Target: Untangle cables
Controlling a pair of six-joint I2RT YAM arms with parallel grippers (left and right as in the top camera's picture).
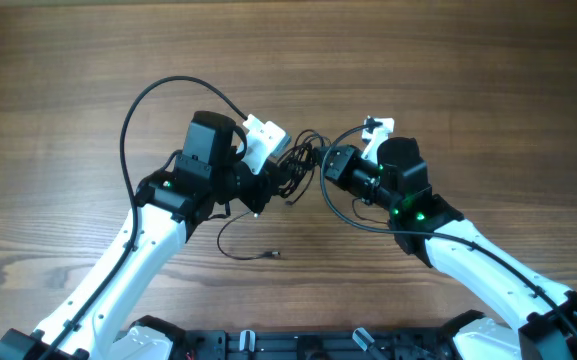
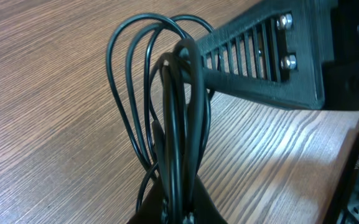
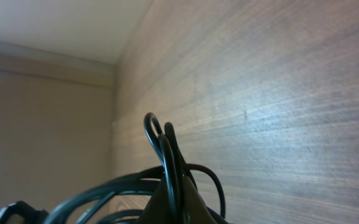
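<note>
The cables point(image 1: 304, 158) are a small bunch of thin black loops held above the wooden table between both arms. My left gripper point(image 1: 286, 178) is shut on the bunch from the left. In the left wrist view the loops point(image 2: 143, 93) rise out of its closed fingers point(image 2: 179, 208). From the right, my right gripper point(image 1: 326, 166) is shut on the same bunch. In the right wrist view several strands point(image 3: 167, 146) run up between its pressed jaws point(image 3: 178, 202). One loose strand hangs down to a small plug end point(image 1: 271, 254) lying on the table.
The ribbed black finger of the right gripper point(image 2: 260, 59) crosses the left wrist view close behind the loops. A thicker black arm wire point(image 1: 143, 100) arcs over the left arm. Bare wooden tabletop point(image 1: 468, 70) lies all around.
</note>
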